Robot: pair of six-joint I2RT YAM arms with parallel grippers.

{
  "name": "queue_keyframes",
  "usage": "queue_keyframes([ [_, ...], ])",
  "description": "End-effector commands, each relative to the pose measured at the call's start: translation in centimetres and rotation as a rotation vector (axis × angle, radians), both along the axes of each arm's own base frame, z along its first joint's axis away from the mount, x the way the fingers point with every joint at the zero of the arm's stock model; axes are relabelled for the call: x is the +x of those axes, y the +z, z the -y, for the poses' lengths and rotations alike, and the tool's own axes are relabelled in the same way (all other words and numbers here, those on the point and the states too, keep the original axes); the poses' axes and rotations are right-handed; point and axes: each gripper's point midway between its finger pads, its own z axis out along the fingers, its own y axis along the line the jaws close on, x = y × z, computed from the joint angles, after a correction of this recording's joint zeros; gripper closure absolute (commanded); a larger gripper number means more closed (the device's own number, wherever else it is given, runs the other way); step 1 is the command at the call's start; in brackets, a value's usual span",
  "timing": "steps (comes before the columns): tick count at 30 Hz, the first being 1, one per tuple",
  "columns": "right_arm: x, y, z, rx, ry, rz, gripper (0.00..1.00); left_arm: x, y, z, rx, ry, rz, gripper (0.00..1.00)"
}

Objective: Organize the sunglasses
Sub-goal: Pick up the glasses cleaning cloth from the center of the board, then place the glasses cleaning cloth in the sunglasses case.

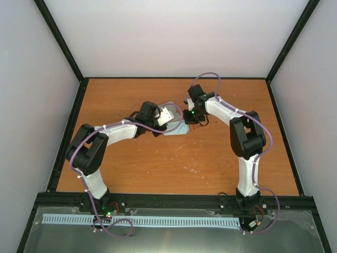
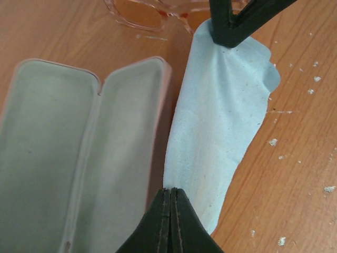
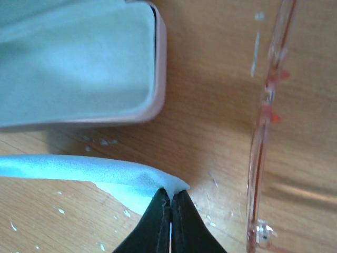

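Left claw (image 2: 170, 196): fingers together, clamped on the near corner of the light-blue cloth (image 2: 221, 116). Right claw (image 3: 170, 197): fingers together too, clamped on the opposite corner of the same cloth. In the left wrist view it's the black wedge at 12 o'clock of the cloth. Cloth hangs between the two claws with soft folds along its length. The right-claw corner is pulled up off the table (image 2: 300, 174), with shadow under it.

Sunglasses (image 2: 147, 11): lying on the table, neither claw on them.
- Left wrist view: at the top edge, 12 o'clock of the case, just beside the cloth's far corner. Only the lower part of the translucent reddish-brown frame is in shot.
- Right wrist view: edge-on at 3 o'clock, a thin pinkish strip running top to bottom, apart from the claw tips and from the case.
- Top view: too faint against the wood to pick out.

Case (image 2: 47, 158): pink, lying open, grey lining of both halves facing up. It sits at 9 o'clock of the cloth. The cloth's long edge runs just beside its rim; can't tell if they touch.

Top view: both wrists meet mid-table over the cloth, left from 9 o'clock, right from about 1 o'clock.

White specks (image 2: 274, 142) are scattered on the table at 3 to 5 o'clock of the cloth.
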Motion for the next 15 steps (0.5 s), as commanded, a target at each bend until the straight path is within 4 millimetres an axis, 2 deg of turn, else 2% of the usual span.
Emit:
queue_keyframes([
  [1,0.8,1.0,-1.0,0.004,0.048,0.018,0.97,1.4,3.1,-0.4,-0.048,0.038,0.065,1.0],
  [15,3.9,1.9,-2.9,0.009,0.119,0.038,0.97,3.1,3.7,-2.5,-0.062,0.096,0.081,0.99],
])
